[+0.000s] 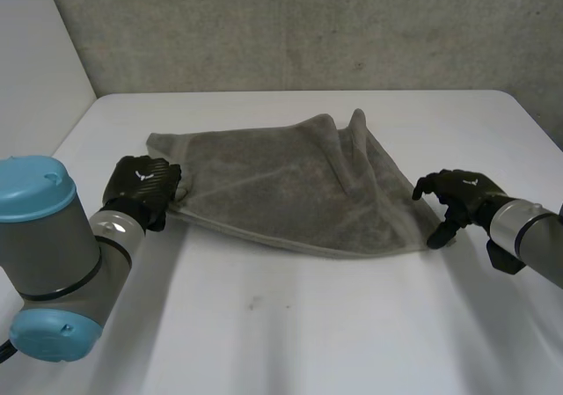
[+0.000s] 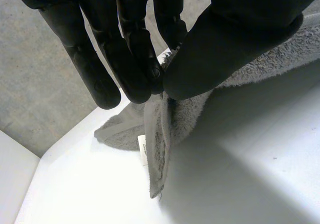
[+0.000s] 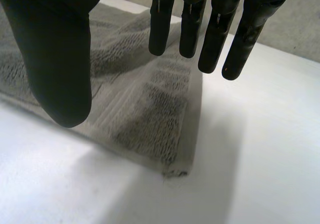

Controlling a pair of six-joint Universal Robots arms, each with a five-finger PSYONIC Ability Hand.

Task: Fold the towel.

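Grey towel [image 1: 281, 188] lies spread on the white worktop [image 1: 308, 325], rumpled, w/ a ridge poking up near its far edge. Not folded yet. Left hand [image 1: 141, 184] is at the towel's left corner. In left wrist view its fingers [image 2: 132, 59] and thumb [image 2: 220, 49] are clamped on the edge there. Cloth hangs from the pinch, w/ a small white label [image 2: 141, 151] just below. Prob. held so that end can be lifted & carried over. Right hand [image 1: 457, 197] is at the near right corner, holding nothing. In right wrist view its thumb and fingers are spread apart above the corner, which lies flat on the worktop. My guess: right needs its own pinch before both ends go up together, else the fold goes skew.
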